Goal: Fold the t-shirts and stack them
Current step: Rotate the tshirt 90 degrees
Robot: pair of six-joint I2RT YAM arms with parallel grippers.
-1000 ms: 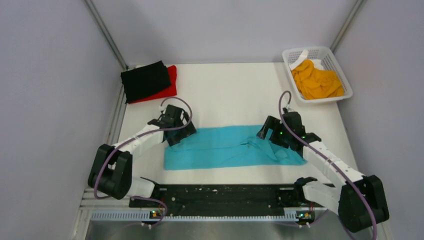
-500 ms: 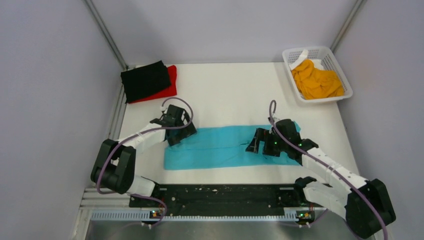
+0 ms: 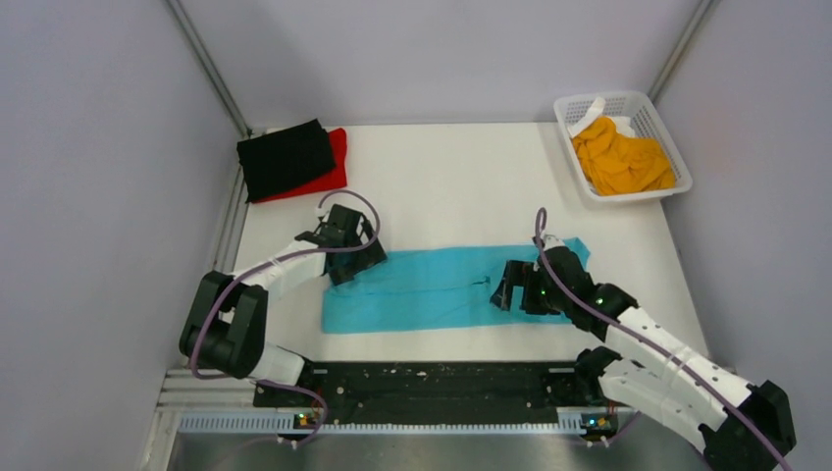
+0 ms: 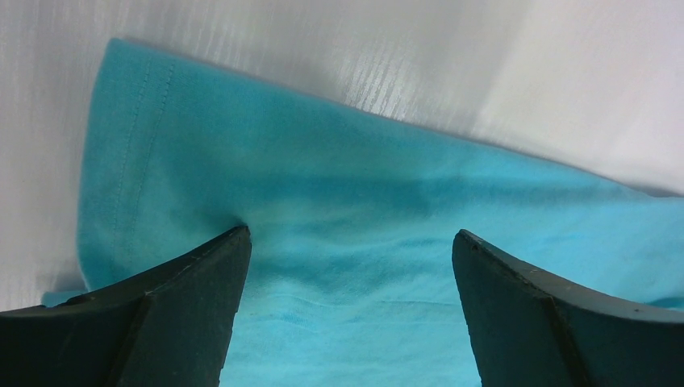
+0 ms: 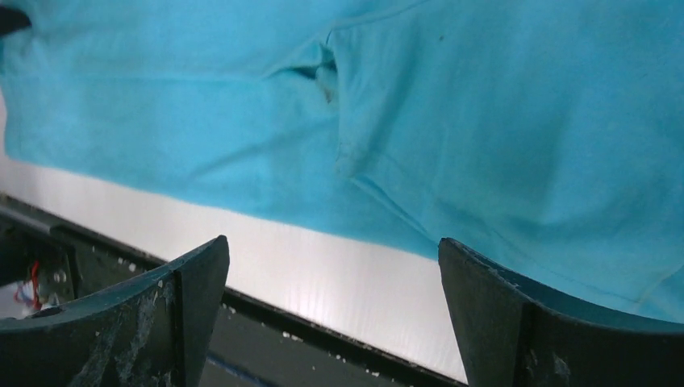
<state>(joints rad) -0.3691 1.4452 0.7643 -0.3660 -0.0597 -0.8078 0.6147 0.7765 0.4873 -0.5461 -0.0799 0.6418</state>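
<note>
A turquoise-blue t-shirt [image 3: 432,289], folded into a long strip, lies flat across the middle of the white table. My left gripper [image 3: 345,260] hovers open over its left end, with turquoise cloth [image 4: 363,177] between the wide-apart fingers [image 4: 351,234]. Open too is my right gripper [image 3: 510,285], which sits over the strip's right part with nothing between its fingers [image 5: 332,242]. The shirt's near edge and a sleeve seam [image 5: 484,121] show ahead of it. A folded black t-shirt [image 3: 285,157] rests on a red one [image 3: 338,162] at the back left. The orange-yellow t-shirt [image 3: 623,157] is crumpled in the basket.
The white mesh basket [image 3: 643,98] stands at the back right corner. A black rail [image 3: 432,383] runs along the table's near edge between the arm bases. Grey walls close in on the left, right and back.
My right gripper has swung left and nearer over the turquoise shirt, and the bunched cloth at that end now lies flatter. The left gripper has barely moved.
</note>
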